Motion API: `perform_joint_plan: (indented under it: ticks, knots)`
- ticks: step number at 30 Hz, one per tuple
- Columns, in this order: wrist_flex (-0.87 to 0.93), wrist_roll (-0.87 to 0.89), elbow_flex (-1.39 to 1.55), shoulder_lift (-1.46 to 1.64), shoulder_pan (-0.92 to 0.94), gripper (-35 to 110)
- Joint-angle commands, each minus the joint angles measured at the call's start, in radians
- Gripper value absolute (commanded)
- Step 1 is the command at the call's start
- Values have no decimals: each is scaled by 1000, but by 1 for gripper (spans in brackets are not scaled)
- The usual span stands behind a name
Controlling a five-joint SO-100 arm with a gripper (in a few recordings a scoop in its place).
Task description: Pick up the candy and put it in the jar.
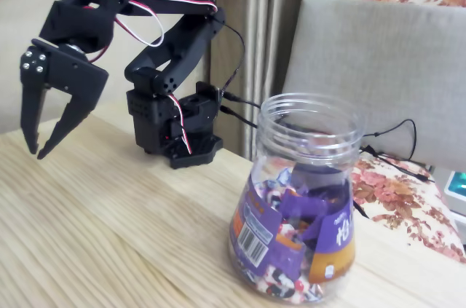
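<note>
Candy meant for pickup cannot be located as a loose piece on the table; wrapped sweets are visible through the wall of the jar, and none sits between the gripper's tips.

1. Jaws. The gripper hangs with its two black fingers spread apart and pointing down, holding nothing. The tips hover just above the wooden table near the left edge of the fixed view. This pose suits either a descent onto something low or a rest position; which one applies cannot be told.

2. Arm. The black arm folds back from the gripper to its base, which stands at the rear of the table. Red and white wires loop along the upper link.

3. Jar. The clear jar stands upright at the front right, well apart from the gripper, its wide mouth open and unobstructed. The purple-and-orange label with a barcode faces the camera. An open, upright mouth lets a sweet be dropped straight in from above.

4. Room for movement. The table between gripper and jar is bare wood, giving a free sweep. The jar's rim stands about level with the gripper's body, so a carried item would likely need lifting before travel. A grey chair back stands behind the jar beyond the table's edge.
</note>
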Motion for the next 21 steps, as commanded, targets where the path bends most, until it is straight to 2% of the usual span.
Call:
perform_joint_plan:
  ticks: [1, 4, 6, 11, 13, 15, 17, 19, 21]
  knots:
    - [-158, -107, 140, 198, -5, 0]
    - [-199, -301, 302, 385, 18, 0]
    - [-229, -285, 403, 548, -9, 0]
    - [-233, -299, 479, 552, 14, 0]
    - [-268, -396, 525, 552, 17, 0]
    - [-279, -584, 526, 552, -11, 0]
    - [-318, -673, 526, 552, -44, 0]
    - [-285, -684, 526, 552, -26, 0]
    - [-186, -609, 526, 552, 18, 0]
